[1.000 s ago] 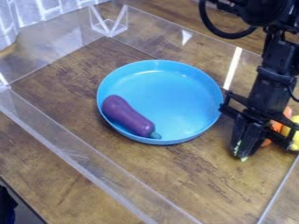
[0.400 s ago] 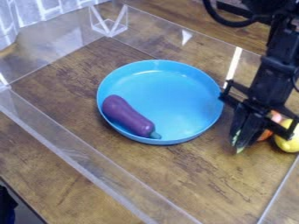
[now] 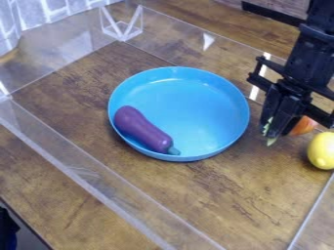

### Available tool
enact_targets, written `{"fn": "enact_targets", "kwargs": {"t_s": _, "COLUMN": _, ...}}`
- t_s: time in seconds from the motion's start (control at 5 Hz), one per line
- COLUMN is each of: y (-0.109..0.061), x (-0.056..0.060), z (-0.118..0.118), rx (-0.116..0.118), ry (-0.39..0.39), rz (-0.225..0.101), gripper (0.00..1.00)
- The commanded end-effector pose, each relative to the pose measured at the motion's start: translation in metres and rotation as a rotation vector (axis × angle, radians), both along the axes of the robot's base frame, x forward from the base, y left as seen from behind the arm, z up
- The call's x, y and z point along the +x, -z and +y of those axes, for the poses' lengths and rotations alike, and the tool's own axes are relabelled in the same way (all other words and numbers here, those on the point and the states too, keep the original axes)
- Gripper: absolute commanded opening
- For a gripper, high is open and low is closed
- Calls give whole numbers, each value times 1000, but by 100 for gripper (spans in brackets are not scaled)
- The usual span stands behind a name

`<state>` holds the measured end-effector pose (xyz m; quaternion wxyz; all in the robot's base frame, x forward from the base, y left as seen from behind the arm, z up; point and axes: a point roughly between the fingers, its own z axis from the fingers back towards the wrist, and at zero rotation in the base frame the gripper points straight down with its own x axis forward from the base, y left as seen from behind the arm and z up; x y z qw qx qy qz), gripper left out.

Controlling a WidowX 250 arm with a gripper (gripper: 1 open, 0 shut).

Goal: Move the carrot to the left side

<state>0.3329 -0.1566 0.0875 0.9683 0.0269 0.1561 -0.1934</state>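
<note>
The carrot [image 3: 303, 125] shows as a small orange patch at the right, pinched in my gripper [image 3: 275, 135], which is shut on it and holds it a little above the wooden table [image 3: 78, 107]. A bit of green shows near the fingertips. Most of the carrot is hidden behind the black fingers. The gripper points steeply down, just past the right rim of the blue plate [image 3: 196, 93].
A purple eggplant [image 3: 144, 130] lies in the plate's front left part. A yellow lemon [image 3: 321, 150] rests on the table at the right edge, just below the gripper. Clear acrylic walls [image 3: 59, 166] ring the table, with a clear stand [image 3: 121, 21] at the back.
My gripper has risen with the carrot in it, lifting it off the table and away from the lemon. Eggplant and plate have not moved.
</note>
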Motion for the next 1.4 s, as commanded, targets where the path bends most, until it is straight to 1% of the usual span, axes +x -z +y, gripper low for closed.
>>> {"fn": "enact_targets", "kwargs": {"t_s": 0.0, "y": -56, "x": 3, "z": 1, "rx": -42, "ry": -3, "rz": -136, "gripper": 0}}
{"fn": "enact_targets", "kwargs": {"t_s": 0.2, "y": -82, "x": -6, "z": 15, "rx": -30, "ry": -36, "rz": -177, "gripper": 0}}
{"fn": "enact_targets", "kwargs": {"t_s": 0.4, "y": -75, "x": -21, "z": 42, "rx": -10, "ry": -99, "rz": -205, "gripper": 0}}
{"fn": "enact_targets", "kwargs": {"t_s": 0.6, "y": -75, "x": -40, "z": 69, "rx": 4, "ry": -135, "rz": -202, "gripper": 0}}
{"fn": "enact_targets", "kwargs": {"t_s": 0.8, "y": -70, "x": -59, "z": 98, "rx": 23, "ry": -161, "rz": -193, "gripper": 0}}
{"fn": "enact_targets", "kwargs": {"t_s": 1.0, "y": -66, "x": -78, "z": 138, "rx": 43, "ry": -209, "rz": -182, "gripper": 0}}
{"fn": "enact_targets", "kwargs": {"t_s": 1.2, "y": -62, "x": -78, "z": 177, "rx": 53, "ry": -276, "rz": -175, "gripper": 0}}
